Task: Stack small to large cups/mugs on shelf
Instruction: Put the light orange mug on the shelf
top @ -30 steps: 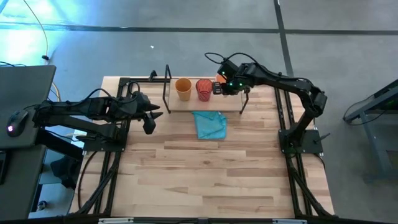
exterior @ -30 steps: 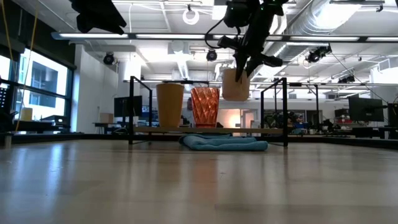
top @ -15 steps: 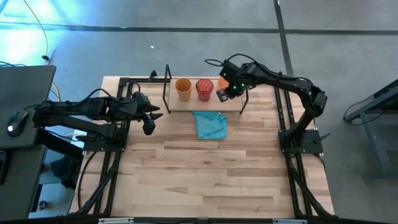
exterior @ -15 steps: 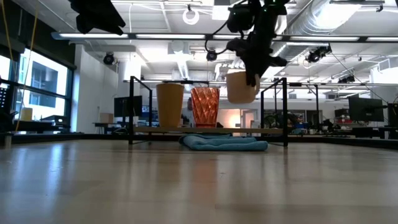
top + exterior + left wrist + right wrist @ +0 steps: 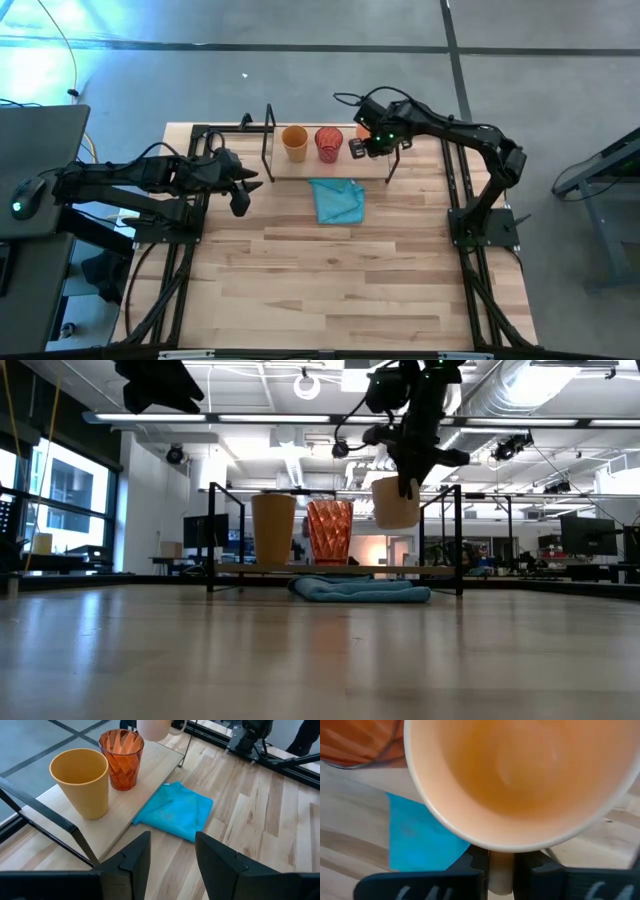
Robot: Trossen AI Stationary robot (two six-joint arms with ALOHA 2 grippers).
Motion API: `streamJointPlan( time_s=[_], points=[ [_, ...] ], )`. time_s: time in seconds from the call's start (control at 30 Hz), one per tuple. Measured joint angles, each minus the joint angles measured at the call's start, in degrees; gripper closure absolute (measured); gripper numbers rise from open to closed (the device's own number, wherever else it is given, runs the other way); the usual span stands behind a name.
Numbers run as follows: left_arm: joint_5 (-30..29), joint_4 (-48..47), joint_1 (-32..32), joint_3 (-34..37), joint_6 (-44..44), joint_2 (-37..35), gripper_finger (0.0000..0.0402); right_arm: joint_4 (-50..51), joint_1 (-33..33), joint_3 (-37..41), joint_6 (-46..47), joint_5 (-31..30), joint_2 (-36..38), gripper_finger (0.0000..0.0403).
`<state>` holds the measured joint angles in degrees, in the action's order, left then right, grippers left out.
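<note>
Above the low light-wood shelf [image 5: 330,165], the right tool [image 5: 405,480] pinches the bright orange mug [image 5: 396,502] by its handle, hanging it beside the red ribbed cup [image 5: 328,143] and mustard-tan tumbler [image 5: 294,142], presumably for size order. Left tool [image 5: 240,192] waits with fingers spread.

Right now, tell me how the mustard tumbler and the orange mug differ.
The mustard tumbler stands on the shelf; the orange mug hangs above it, clear of the board, held by the right gripper. The tumbler looks taller and narrower, the mug squatter. In the left wrist view the tumbler is smooth-sided, the mug has a handle. Both are upright and open-topped.
</note>
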<state>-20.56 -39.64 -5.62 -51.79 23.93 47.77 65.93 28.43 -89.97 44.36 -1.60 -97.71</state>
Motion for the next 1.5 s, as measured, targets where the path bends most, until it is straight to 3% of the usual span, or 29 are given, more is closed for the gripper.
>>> streamJointPlan(
  time_s=[0.4, 1.13, 1.5],
  points=[
    [0.6, 0.7, 0.0, 0.0, -1.6, 0.0, 0.0259, -7.5, -2.1, 0.0, 9.4, -0.4, 0.0, 0.0383],
    [1.9, 0.5, 0.0, 0.0, -1.6, 0.0, 0.0259, -4.9, -1.9, 0.0, 12.4, -2.2, -2.1, 0.0383],
    [2.0, -1.4, 0.0, 0.0, -1.5, 0.0, 0.0259, -7.2, -2.4, 0.0, 12.3, 0.4, -6.6, 0.0383]
  ],
)
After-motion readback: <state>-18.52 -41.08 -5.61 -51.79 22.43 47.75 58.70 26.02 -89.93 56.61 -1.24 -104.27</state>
